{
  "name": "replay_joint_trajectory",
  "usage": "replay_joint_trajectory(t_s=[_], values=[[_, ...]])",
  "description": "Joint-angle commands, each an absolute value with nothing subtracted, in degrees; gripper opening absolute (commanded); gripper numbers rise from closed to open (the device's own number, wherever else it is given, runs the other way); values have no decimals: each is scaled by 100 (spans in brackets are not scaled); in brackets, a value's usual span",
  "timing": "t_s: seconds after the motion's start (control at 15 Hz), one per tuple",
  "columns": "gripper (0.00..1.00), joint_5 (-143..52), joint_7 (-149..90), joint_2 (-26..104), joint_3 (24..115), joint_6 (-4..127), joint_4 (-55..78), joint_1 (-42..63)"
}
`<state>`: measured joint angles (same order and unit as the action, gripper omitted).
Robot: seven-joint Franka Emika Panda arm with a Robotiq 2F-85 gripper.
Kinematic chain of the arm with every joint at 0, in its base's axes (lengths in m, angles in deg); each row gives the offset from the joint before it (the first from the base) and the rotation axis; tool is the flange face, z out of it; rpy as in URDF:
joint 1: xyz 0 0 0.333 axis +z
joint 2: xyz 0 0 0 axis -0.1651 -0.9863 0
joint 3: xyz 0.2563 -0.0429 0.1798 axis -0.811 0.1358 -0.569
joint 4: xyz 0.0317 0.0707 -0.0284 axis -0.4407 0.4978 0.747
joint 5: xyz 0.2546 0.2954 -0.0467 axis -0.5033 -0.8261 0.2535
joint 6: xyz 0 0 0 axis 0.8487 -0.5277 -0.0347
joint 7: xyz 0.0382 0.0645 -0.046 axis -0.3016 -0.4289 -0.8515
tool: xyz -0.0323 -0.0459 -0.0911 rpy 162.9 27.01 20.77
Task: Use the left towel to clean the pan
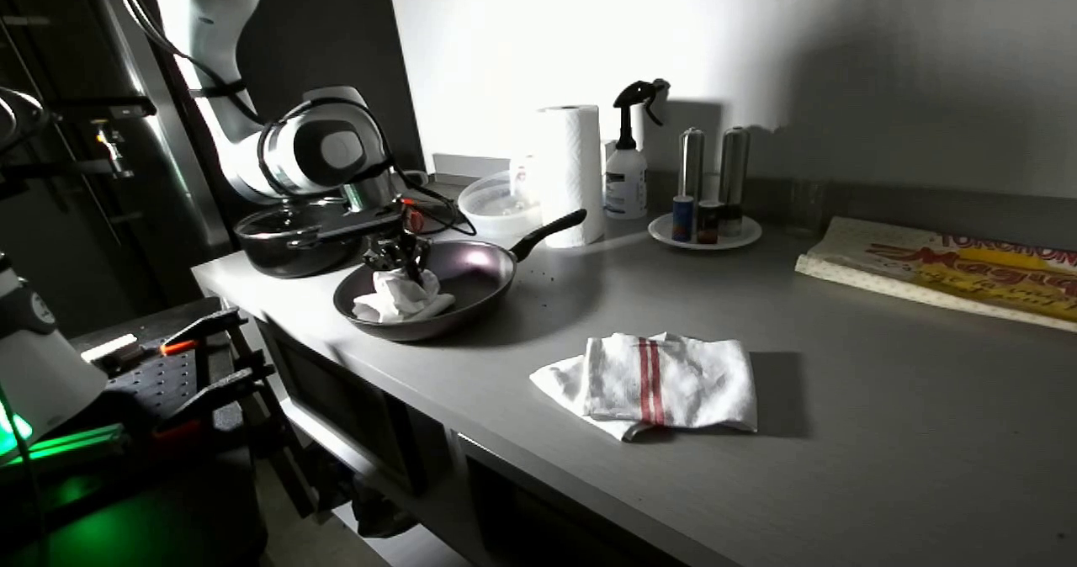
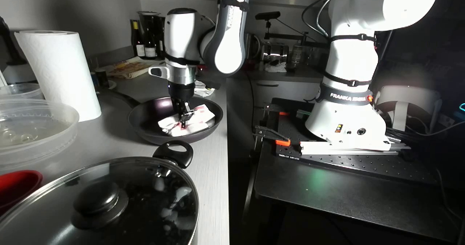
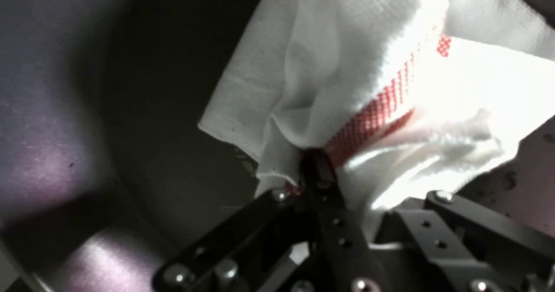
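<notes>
Towel point(image 1: 393, 300) lay crumpled inside the pan point(image 1: 478, 283), toward its 8 o'clock side in an exterior view, right under the gripper point(image 2: 183, 124). The next stroke would likely turn on where bare pan opened up: in the wrist view, at about 9 o'clock from the jaws, while the cloth fanned from 10 round to 3 and its red stripe point(image 3: 376, 114) ran toward 1. In an exterior view the pan's handle point(image 1: 551, 234) pointed to about 2 o'clock, so a wipe that way would probably cover the open stretch. The jaws seemed clamped on the towel, parted by a wad of cloth between the fingers point(image 3: 328, 207); one fingertip was hidden under folds, so how firm the hold was could not be told.
</notes>
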<state>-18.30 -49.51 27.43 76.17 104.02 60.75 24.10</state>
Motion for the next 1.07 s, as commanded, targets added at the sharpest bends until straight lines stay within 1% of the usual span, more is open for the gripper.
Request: replay_joint_trajectory(t_s=[0.0, 0.27, 0.47, 0.73, 1.0], values=[[4, -2138, -4989, 2370, 7502, 10386, 5605, 1823], [4, -2628, -5112, 2188, 7220, 10230, 5099, 945], [4, -2843, -5098, 2045, 7082, 10170, 4770, 555], [4, -2880, -5100, 1941, 6966, 10116, 4607, 434], [4, -2807, -5222, 1967, 6775, 9895, 4761, 469]])
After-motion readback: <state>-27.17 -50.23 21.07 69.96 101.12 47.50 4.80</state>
